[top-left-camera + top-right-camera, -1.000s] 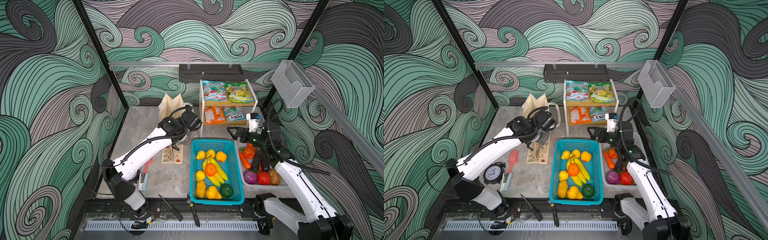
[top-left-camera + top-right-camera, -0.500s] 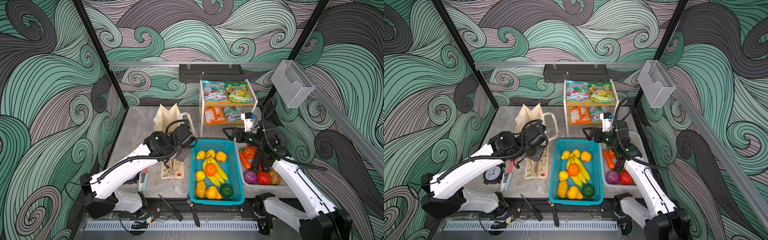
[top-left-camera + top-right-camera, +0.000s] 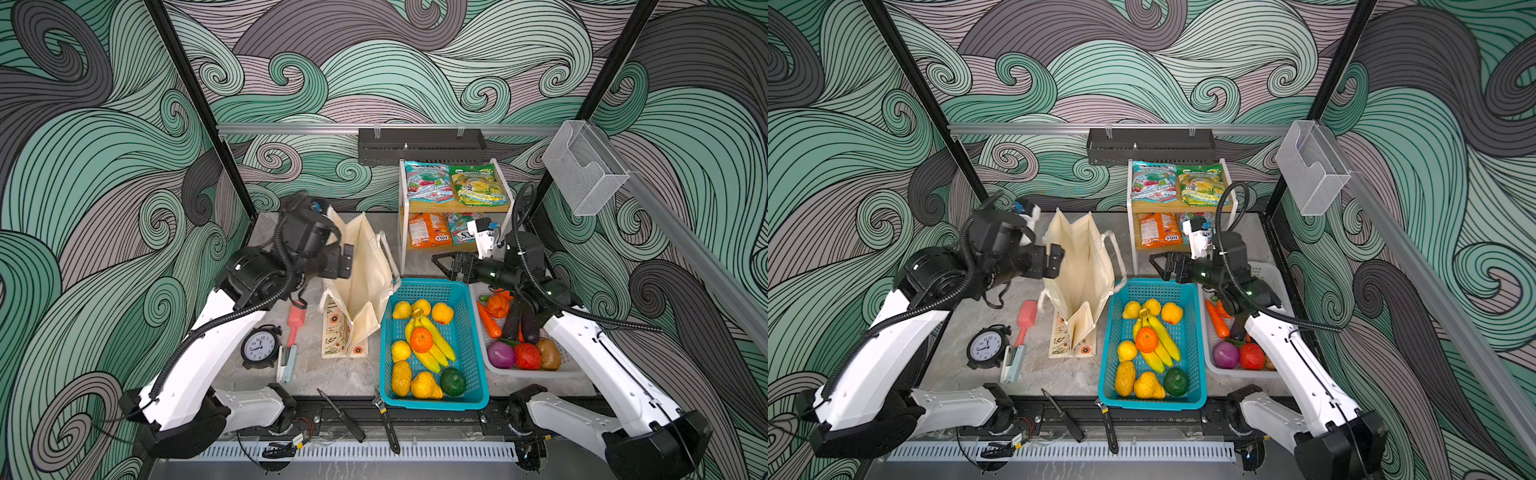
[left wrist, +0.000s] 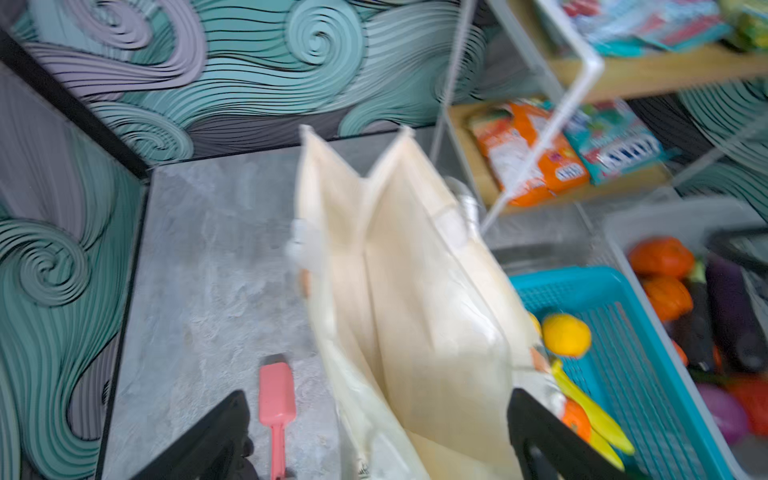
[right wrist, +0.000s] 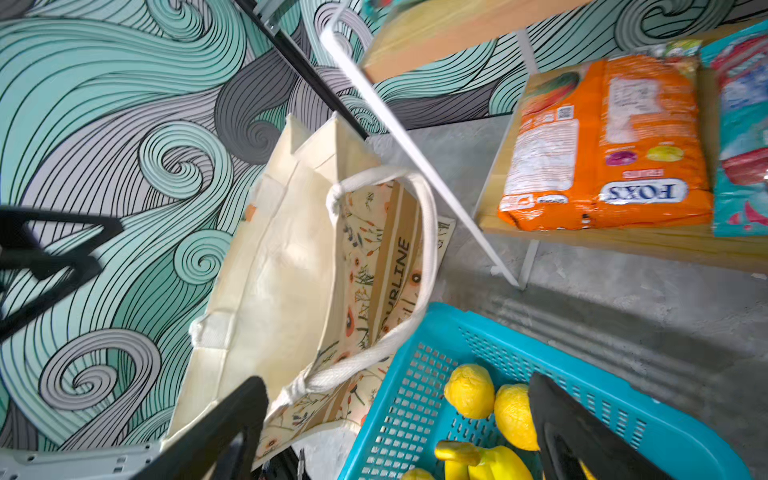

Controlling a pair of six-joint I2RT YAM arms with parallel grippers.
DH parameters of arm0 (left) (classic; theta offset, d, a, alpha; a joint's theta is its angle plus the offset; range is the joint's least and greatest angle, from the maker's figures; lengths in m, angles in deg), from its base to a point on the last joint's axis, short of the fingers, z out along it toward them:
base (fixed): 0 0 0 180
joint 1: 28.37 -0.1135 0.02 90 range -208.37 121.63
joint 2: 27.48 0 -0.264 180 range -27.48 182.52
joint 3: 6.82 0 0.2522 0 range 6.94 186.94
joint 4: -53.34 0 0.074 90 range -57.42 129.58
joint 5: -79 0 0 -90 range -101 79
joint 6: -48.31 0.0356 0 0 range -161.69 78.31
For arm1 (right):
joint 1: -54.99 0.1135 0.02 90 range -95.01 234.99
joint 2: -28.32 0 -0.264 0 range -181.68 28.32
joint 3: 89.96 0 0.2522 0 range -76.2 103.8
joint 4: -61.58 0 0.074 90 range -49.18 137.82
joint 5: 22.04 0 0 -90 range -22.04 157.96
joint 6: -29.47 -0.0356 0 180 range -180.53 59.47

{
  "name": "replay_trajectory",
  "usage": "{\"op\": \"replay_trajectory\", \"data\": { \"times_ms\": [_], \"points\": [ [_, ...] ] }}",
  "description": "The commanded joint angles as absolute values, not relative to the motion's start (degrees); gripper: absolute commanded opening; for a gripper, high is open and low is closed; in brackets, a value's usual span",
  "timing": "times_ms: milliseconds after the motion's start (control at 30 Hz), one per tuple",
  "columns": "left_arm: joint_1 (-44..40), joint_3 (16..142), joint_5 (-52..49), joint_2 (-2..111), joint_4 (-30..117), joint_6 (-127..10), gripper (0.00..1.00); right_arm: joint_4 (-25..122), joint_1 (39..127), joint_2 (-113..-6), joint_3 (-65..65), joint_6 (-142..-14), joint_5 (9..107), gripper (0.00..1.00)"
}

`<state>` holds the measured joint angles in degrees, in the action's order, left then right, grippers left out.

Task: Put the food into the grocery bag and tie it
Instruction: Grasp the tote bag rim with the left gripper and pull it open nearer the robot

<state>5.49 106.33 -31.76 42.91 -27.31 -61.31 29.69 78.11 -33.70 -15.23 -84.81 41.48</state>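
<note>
The left arm [image 3: 208, 361] and right arm [image 3: 598, 353] wear glossy white shells dotted with small dark screws, joined by bulky black joint housings, and a ribbed black hose [image 3: 220, 321] loops along each. The black left hand [image 3: 344, 261] and right hand [image 3: 446, 266] each carry a white camera block [image 3: 482, 235] with a blue tab.

An upside-down oval label on the orange packet [image 5: 602, 145] reads "FOXS". The grocery bag [image 5: 270, 270] shows "OURLINE" along its tan band [image 5: 399, 270].

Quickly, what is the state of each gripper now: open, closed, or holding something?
Left gripper: open, holding nothing.
Right gripper: open, holding nothing.
</note>
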Motion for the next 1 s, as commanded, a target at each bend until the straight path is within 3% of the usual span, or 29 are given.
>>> {"op": "replay_trajectory", "data": {
  "times_ms": [0, 200, 267, 367, 433, 500, 533, 700, 867, 933, 967],
  "points": [
    [0.4, 102.8, -29.4, 44.2, -27.2, -60.2, 0.99, 28.1, 82.1, -34.8, -12.9, -84.0, 44.9, 0.97],
    [-3.1, 95.6, -23.9, 47.2, -23.5, -59.7, 0.99, 28.8, 89.6, -42.1, -10.7, -83.9, 47.3, 0.95],
    [-3.1, 94.3, -26.0, 47.9, -23.7, -59.7, 0.9, 29.6, 91.9, -44.1, -10.2, -83.6, 48.3, 0.94],
    [-3.3, 91.4, -27.3, 47.9, -23.2, -60.1, 0.58, 31.3, 94.4, -47.2, -9.5, -83.8, 48.8, 0.94],
    [-3.3, 89.5, -24.7, 47.4, -22.5, -60.2, 0.25, 31.9, 95.6, -49.3, -8.8, -84.1, 49.0, 0.91],
    [-3.3, 88.0, -21.7, 46.8, -22.5, -60.5, 0.05, 33.1, 96.6, -51.0, -8.2, -85.0, 49.0, 0.89],
    [-3.3, 87.3, -20.4, 46.3, -22.5, -60.6, 0.0, 33.9, 96.9, -51.5, -8.2, -85.5, 48.8, 0.87],
    [-3.2, 84.2, -9.6, 43.3, -23.6, -62.6, 0.0, 33.3, 98.3, -54.0, -6.9, -86.6, 50.3, 0.75],
    [-3.2, 81.9, -7.6, 38.8, -22.8, -64.0, 0.0, 35.5, 98.3, -53.6, -8.1, -87.3, 49.9, 0.43],
    [-3.3, 80.1, -9.7, 36.9, -20.5, -63.6, 0.0, 36.2, 98.7, -53.4, -8.3, -87.8, 49.6, 0.37],
    [-3.4, 80.1, -11.5, 36.7, -20.4, -63.2, 0.06, 36.2, 98.8, -53.5, -8.3, -87.7, 49.8, 0.36]
  ]
}}
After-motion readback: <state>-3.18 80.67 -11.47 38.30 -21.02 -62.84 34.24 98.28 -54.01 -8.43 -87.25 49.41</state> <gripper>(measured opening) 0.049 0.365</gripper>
